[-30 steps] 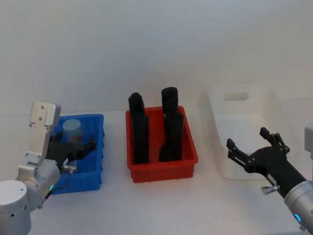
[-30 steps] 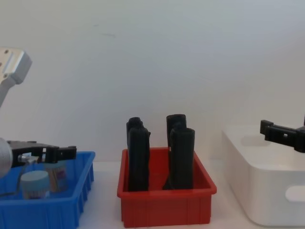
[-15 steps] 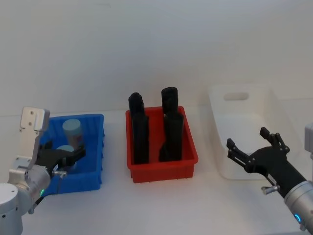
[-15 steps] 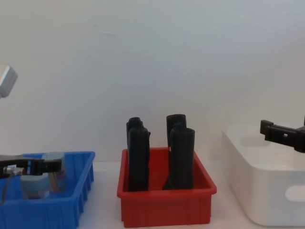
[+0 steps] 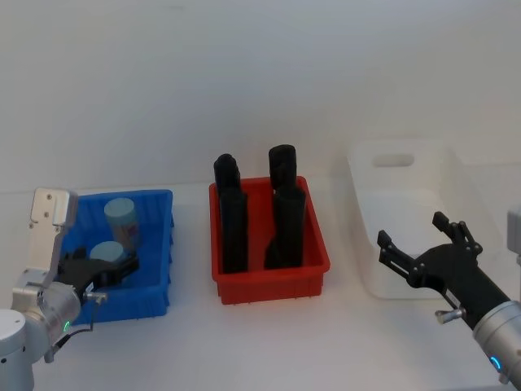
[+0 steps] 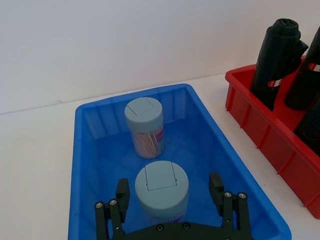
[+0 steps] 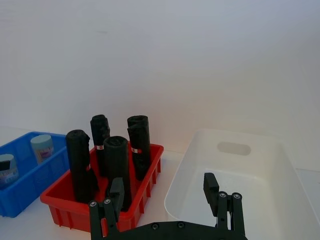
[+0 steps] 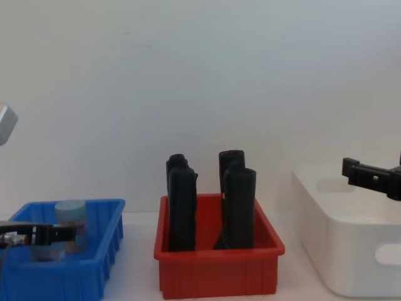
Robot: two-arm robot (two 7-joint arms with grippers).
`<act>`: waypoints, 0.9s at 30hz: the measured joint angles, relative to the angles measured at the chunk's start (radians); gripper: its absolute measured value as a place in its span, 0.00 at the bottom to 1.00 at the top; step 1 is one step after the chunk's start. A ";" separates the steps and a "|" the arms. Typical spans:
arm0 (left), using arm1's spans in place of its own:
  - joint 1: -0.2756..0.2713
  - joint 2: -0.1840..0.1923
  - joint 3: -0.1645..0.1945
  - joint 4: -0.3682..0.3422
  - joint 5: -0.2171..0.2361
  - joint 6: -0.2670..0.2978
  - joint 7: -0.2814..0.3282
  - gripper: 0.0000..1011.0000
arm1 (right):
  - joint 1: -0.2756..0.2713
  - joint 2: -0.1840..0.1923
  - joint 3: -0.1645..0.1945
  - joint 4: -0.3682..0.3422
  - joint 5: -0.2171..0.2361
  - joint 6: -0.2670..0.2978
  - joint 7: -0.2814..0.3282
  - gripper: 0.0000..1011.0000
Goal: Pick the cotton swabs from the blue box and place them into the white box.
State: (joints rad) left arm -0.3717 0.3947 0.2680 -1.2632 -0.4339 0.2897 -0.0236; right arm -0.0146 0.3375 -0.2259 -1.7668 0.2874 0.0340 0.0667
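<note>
Middle: red bin [image 5: 273, 281], black rolls [image 5: 234, 228]
Left gripper [image 6: 169, 185]: spread — swab jar [image 6: 161, 197] between fingers [image 6: 122, 189]
Right gripper [image 5: 411, 230]: spread, by white box [image 5: 391, 285]

The shallow rectangular blue plastic bin [image 6: 78, 165] has a slight gloss and ribbed outer walls. The small clear plastic jars of cotton swabs [image 6: 146, 136] carry matt pale blue-grey lids [image 6: 161, 184] and printed labels. The red plastic bin [image 5: 273, 281] has the same finish. The tall black rolls [image 8: 182, 207] look like crinkled, faintly shiny film. The large white plastic bin [image 8: 351, 251] is smooth and softly glossy.
</note>
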 joint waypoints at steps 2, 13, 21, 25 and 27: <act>-0.003 -0.001 -0.001 0.011 -0.001 -0.004 -0.006 0.99 | 0.000 0.000 0.000 0.000 0.000 0.000 0.000 0.99; -0.016 -0.007 -0.004 0.054 0.001 -0.027 -0.037 0.93 | 0.000 0.000 0.000 0.000 0.000 0.000 0.000 0.99; -0.026 -0.012 -0.004 0.079 0.018 -0.055 -0.061 0.73 | 0.000 0.000 0.000 0.000 0.000 0.000 0.000 0.99; -0.031 -0.014 -0.002 0.089 0.029 -0.067 -0.074 0.65 | 0.000 0.000 0.000 0.000 0.000 0.000 0.000 0.99; -0.033 -0.015 -0.002 0.091 0.035 -0.071 -0.078 0.65 | 0.000 0.000 0.000 0.000 0.000 0.000 0.000 0.99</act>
State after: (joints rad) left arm -0.4047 0.3795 0.2659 -1.1721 -0.3992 0.2182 -0.1019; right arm -0.0147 0.3374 -0.2258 -1.7668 0.2874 0.0340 0.0667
